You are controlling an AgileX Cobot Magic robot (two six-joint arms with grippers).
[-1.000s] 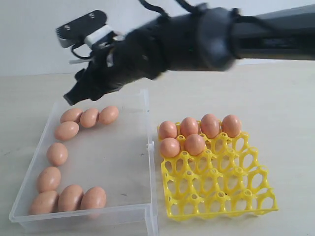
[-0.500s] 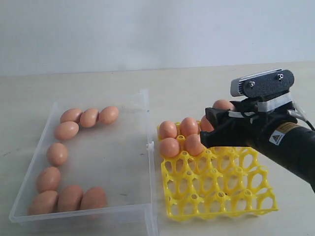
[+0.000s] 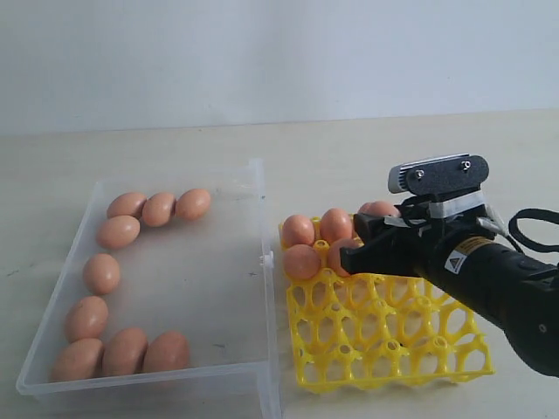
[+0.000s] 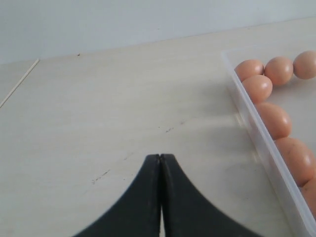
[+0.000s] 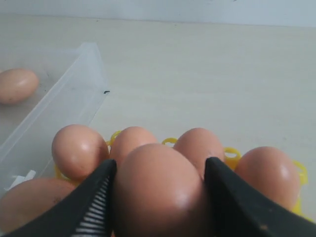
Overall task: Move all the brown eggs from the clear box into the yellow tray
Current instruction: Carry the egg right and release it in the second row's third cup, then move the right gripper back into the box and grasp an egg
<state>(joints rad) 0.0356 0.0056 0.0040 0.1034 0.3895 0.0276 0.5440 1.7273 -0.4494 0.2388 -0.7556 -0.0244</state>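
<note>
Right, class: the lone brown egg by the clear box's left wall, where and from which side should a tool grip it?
Probably from above, pinching the egg across its narrow middle: it lies on its side, the clear box wall blocks a sideways approach, and no neighbour touches it.

In your exterior view, a small white label with a triangular warning sign (image 3: 455, 262) sits beside a yellow strip on the black casing of the right arm (image 3: 515, 288), just behind the right gripper (image 3: 349, 256). The print on both is too small to read. You can read no other lettering in any view.
</note>
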